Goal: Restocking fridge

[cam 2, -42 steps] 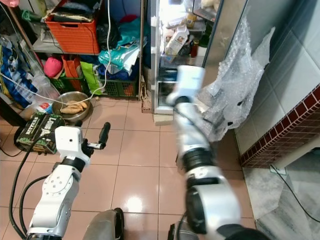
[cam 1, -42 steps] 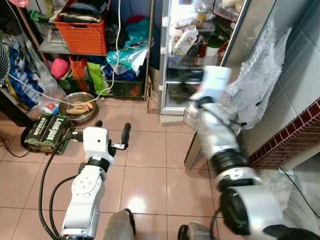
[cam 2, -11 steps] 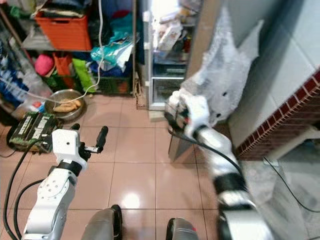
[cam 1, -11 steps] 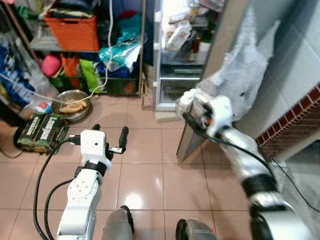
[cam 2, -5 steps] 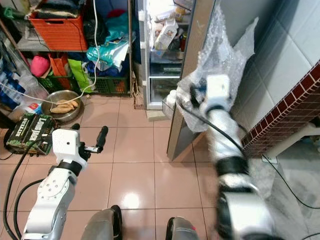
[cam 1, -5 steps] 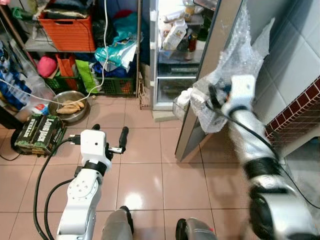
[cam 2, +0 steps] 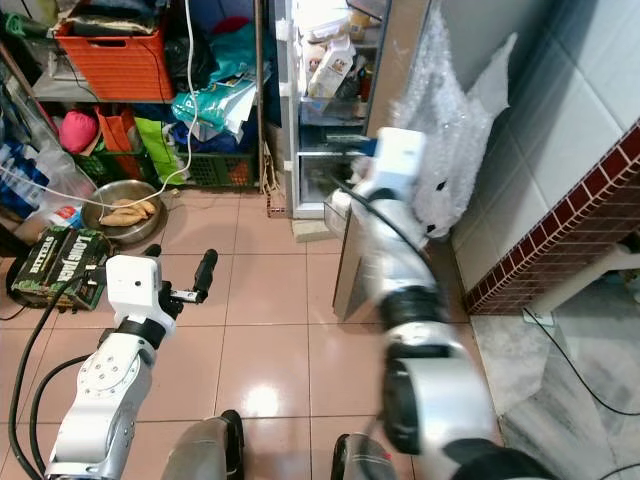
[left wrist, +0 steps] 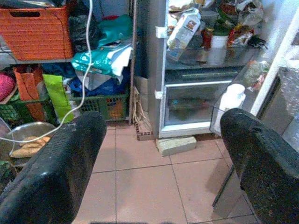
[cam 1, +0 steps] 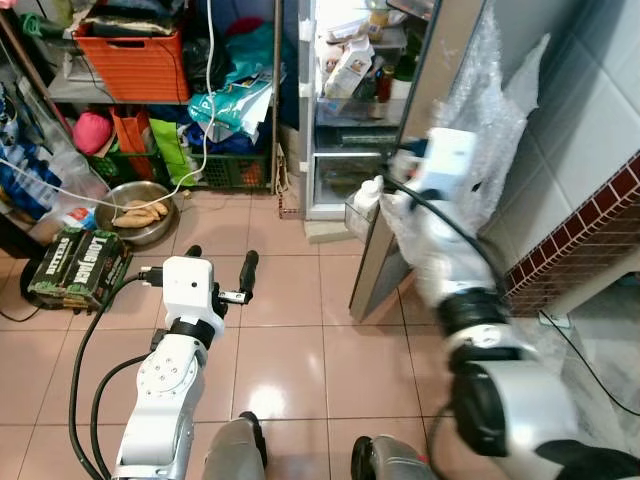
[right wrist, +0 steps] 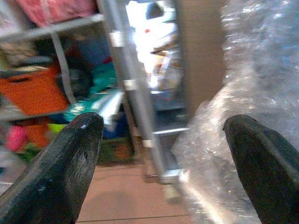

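Note:
The fridge (cam 1: 350,110) stands open at the back, its shelves packed with a milk carton (left wrist: 183,29), jars and bags. Its grey door (cam 1: 398,230) swings out towards me, and a white bottle (left wrist: 232,96) sits in the door shelf. My left gripper (cam 1: 222,262) is held low over the floor tiles, open and empty, facing the fridge. My right arm's wrist (cam 1: 447,160) is raised beside the door. In the right wrist view my right gripper (right wrist: 162,122) is open and empty, between the fridge opening and the bubble wrap (right wrist: 261,70).
Bubble wrap (cam 1: 490,110) hangs against the tiled wall behind the door. Left of the fridge are shelves with an orange crate (cam 1: 125,55), a green crate (cam 1: 235,172), a steel bowl (cam 1: 140,212) and a dark box of cans (cam 1: 75,262) on the floor. Bare tiles lie before the fridge.
My right arm has swung from the bubble wrap side of the door towards the fridge opening, blurred in motion. The left arm has stayed put.

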Controlling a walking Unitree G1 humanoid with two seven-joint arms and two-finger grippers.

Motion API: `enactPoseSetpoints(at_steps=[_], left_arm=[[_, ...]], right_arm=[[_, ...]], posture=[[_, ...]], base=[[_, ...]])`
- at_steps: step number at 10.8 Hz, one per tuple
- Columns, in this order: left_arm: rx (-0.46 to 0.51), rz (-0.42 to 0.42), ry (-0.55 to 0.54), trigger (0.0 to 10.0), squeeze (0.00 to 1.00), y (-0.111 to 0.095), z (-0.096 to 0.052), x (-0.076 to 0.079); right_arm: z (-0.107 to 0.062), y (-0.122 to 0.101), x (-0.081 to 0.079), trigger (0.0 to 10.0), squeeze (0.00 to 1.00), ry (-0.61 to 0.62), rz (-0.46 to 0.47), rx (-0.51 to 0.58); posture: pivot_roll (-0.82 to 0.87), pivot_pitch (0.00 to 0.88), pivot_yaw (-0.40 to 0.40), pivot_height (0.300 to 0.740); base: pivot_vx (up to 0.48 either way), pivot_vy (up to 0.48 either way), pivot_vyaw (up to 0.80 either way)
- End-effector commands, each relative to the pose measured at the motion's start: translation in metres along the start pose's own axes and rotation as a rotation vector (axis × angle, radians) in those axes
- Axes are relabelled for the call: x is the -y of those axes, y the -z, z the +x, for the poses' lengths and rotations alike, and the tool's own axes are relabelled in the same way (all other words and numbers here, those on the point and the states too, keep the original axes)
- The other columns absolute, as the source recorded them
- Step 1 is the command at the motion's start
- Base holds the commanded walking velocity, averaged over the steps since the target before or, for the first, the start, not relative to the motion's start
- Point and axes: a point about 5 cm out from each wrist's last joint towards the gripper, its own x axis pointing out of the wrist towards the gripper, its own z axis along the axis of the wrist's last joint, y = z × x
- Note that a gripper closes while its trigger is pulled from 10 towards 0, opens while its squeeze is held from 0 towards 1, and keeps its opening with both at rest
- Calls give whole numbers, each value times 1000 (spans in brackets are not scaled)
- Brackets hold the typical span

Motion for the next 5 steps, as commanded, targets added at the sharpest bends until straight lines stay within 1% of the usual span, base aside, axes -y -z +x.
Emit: enactPoseSetpoints(at_steps=[1, 2, 3, 4, 5], left_arm=[[1, 5, 0, 10000, 0, 0, 1, 1], [3, 5, -1, 10000, 0, 0, 2, 1], [5, 5, -3, 10000, 0, 0, 2, 1], [6, 4, -8, 10000, 0, 0, 2, 1], [7, 3, -8, 10000, 0, 0, 2, 1]], right_arm=[[3, -3, -11, 10000, 0, -49, 55, 3], [1, 0, -36, 10000, 0, -154, 152, 0], [-4, 3, -53, 10000, 0, -240, 174, -1], [-7, 6, -57, 10000, 0, -279, 159, 2], [-10, 8, -48, 10000, 0, -270, 93, 17]], posture=[[109, 125, -13, 740], [110, 122, -14, 740], [113, 117, -17, 740], [111, 115, -17, 740], [107, 111, -17, 740]], base=[[0, 0, 0], [0, 0, 0], [0, 0, 0], [0, 0, 0], [0, 0, 0]])
